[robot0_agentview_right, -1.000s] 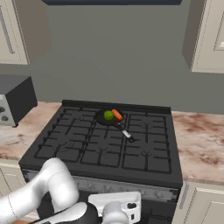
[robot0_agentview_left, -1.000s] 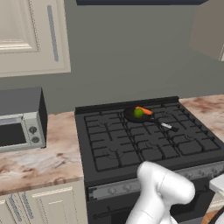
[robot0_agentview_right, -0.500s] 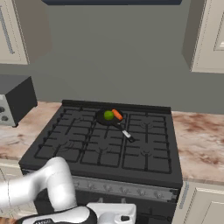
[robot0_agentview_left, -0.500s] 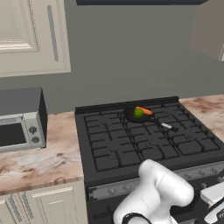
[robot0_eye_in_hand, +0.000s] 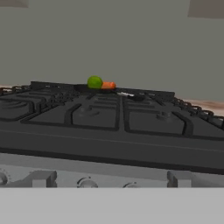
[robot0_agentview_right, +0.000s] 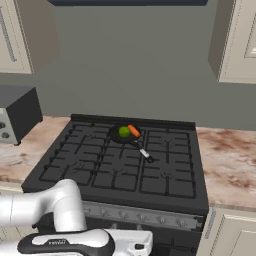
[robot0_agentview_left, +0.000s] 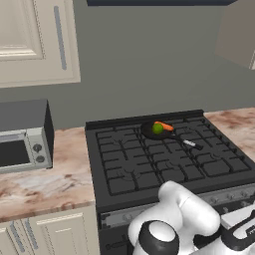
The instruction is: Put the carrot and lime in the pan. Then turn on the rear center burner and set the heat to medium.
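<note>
The black pan (robot0_agentview_left: pixel 155 131) (robot0_agentview_right: pixel 123 134) sits on the grating at the rear centre of the stove, its silver-tipped handle (robot0_agentview_right: pixel 145 155) pointing toward the front right. In it lie the green lime (robot0_agentview_left: pixel 158 128) (robot0_agentview_right: pixel 124 132) (robot0_eye_in_hand: pixel 94 82) and the orange carrot (robot0_agentview_left: pixel 164 125) (robot0_agentview_right: pixel 134 131) (robot0_eye_in_hand: pixel 108 85), side by side. The rear center burner is covered by the pan. My gripper (robot0_agentview_right: pixel 136 243) hangs low in front of the stove's front panel, at knob height. It is open and nothing is between its fingers.
A row of knobs (robot0_agentview_right: pixel 145 218) (robot0_eye_in_hand: pixel 87 183) runs along the stove's grey front panel. A microwave (robot0_agentview_left: pixel 22 134) stands on the marble counter (robot0_agentview_left: pixel 45 182) left of the stove. More counter (robot0_agentview_right: pixel 227 160) lies to the right. Wall cabinets hang above both sides.
The arm has folded down, carrying the hand lower in front of the stove. Pan, lime and carrot have not moved.
</note>
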